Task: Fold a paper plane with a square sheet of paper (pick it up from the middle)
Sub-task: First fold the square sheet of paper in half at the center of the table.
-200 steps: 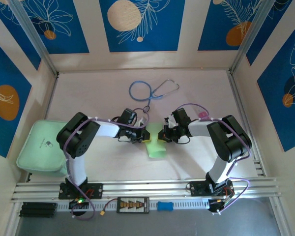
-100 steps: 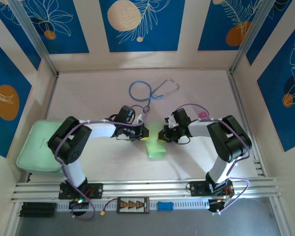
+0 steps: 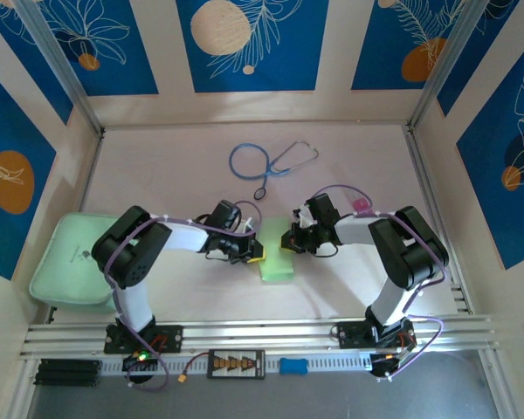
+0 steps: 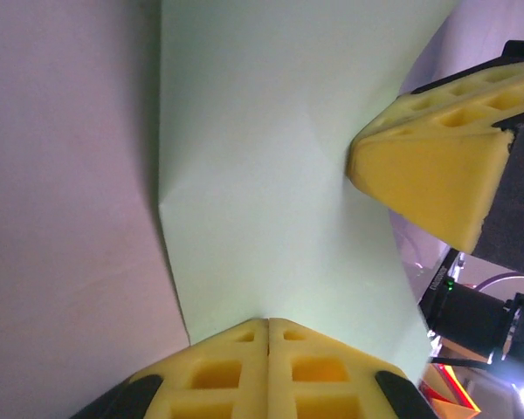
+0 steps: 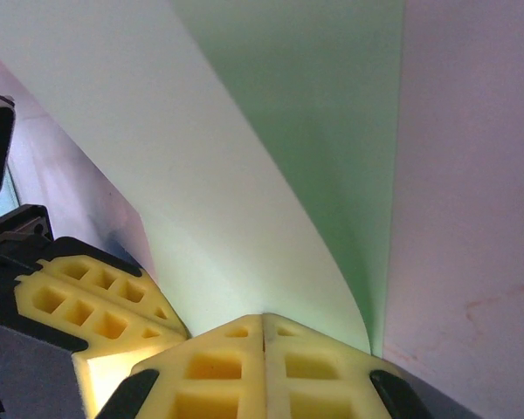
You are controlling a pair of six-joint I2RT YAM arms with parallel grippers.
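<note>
- Now, your left tool sits lower and nearer to you than a second ago, at the left edge of the sheet of paper. The left elbow has also swung out and back.
- In the left wrist view, the left tool is clenched, its two yellow fingers pressed flat together. Their tips meet the near edge of the sheet. You cannot tell whether any paper is caught between them.
- Your right tool has barely shifted since then and rests at the sheet's right edge, across from the left one.
- In the right wrist view, the right tool is clenched too. The sheet curls up to its tips, a pale upper layer over a shadowed green one. Whether it pinches the paper is not clear.
- A second ago the sheet looked humped and crumpled between the tools. Here it reads as a flatter, upright oblong in the middle of the bench.
- The blue stethoscope lies farther back and the mint-green pad lies at the left. Both are where they were.
</note>
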